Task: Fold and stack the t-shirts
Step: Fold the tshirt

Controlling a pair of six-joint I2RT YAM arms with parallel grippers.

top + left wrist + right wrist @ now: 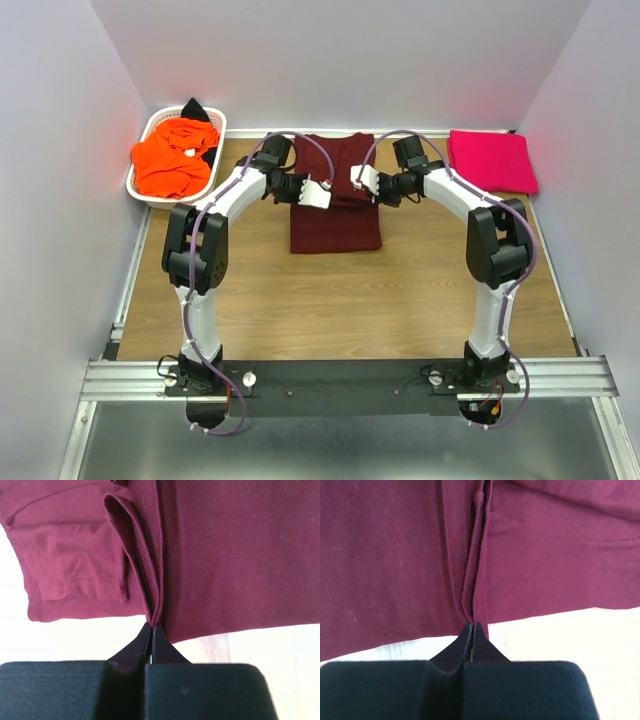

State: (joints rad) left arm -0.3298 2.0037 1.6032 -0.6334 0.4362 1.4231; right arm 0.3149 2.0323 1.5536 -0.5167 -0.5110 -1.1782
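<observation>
Pale walls box in my wooden worktop point(330, 300). The maroon t-shirt point(335, 228) lies at the middle of its far half, between the two arms. From above it looks narrowed into a long panel, so I judge the side folds are in and the crosswise fold is in hand. My left claw point(151, 627) is pressed together on a pleat at the shirt's edge. The right claw point(472, 626) pinches a matching pleat on its own side. The pink t-shirt point(492, 162) sits folded flat at the far right corner, the start of the stack. At the far left, the white basket point(143, 188) holds a crumpled orange t-shirt point(172, 160) and a black t-shirt point(197, 108), both untouched. By my reckoning one is done, one is in progress and two are left.
</observation>
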